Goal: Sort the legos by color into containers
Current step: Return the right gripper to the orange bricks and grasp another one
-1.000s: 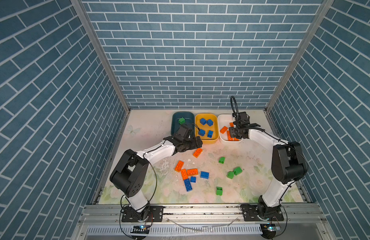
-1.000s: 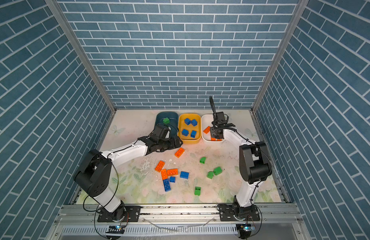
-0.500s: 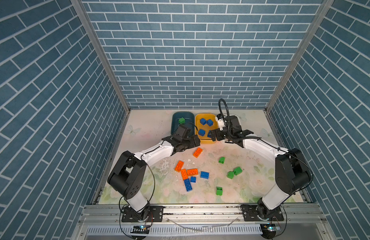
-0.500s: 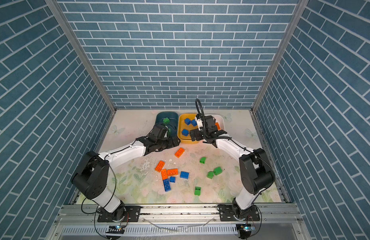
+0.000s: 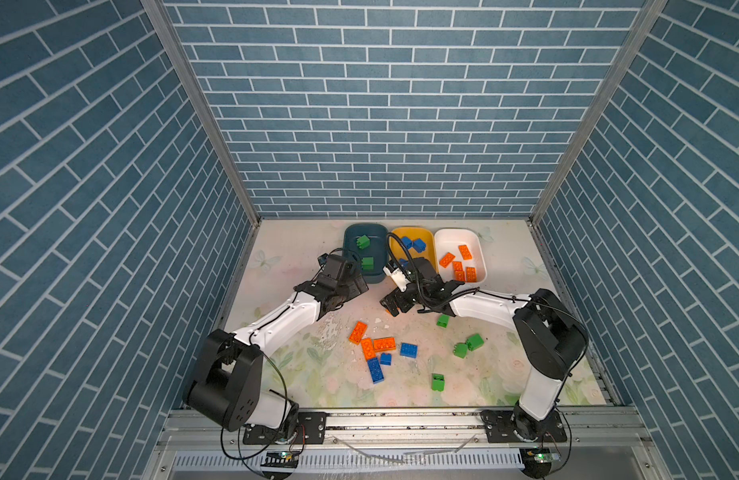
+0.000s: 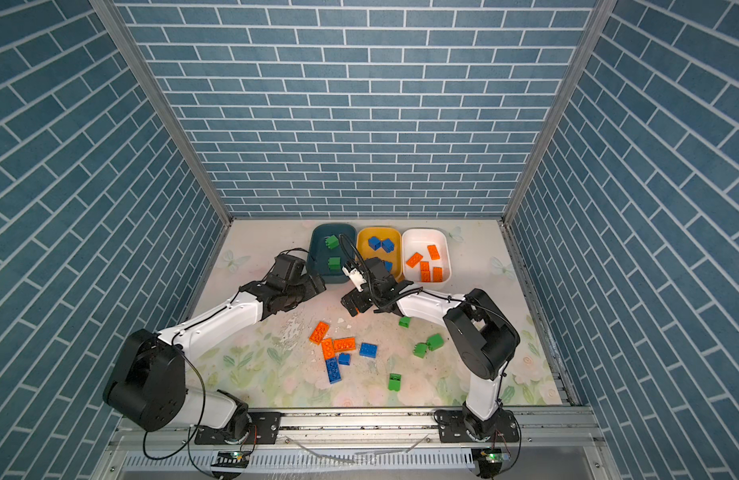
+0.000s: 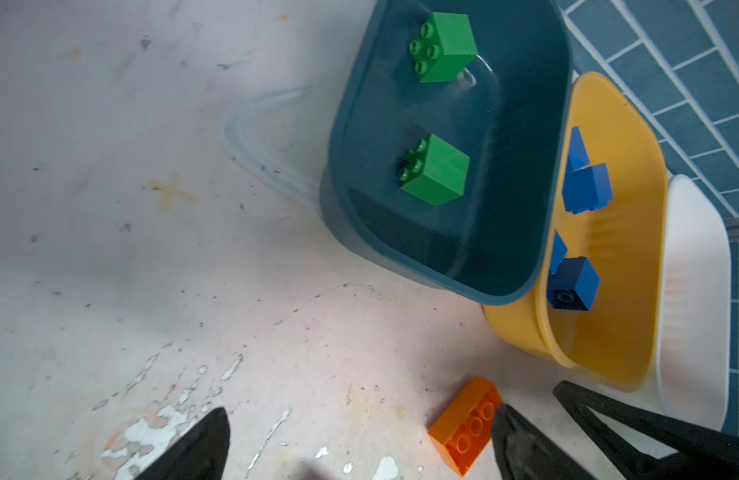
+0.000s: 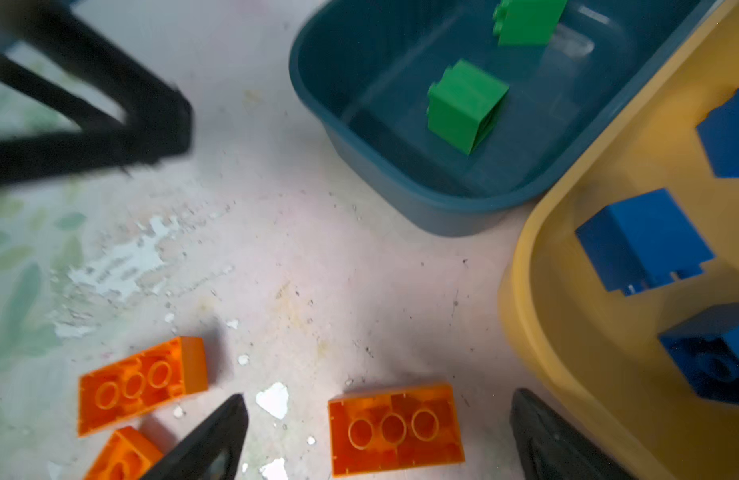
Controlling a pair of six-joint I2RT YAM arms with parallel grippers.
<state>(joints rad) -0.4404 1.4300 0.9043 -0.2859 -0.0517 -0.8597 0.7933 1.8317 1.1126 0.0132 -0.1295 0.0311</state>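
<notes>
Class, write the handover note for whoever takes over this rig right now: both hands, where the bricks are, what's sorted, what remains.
Left hand: open, empty, beside the teal tub.
Right hand: open over an underside-up orange brick in front of the yellow tub; not gripped.
Done: two green bricks in teal, blue bricks in yellow, orange bricks in the white tub.
Left: on the table, four loose orange pieces counting that one, three loose blue, four loose green.

Bright even light, soft shadows, motion-blurred right wrist view.
</notes>
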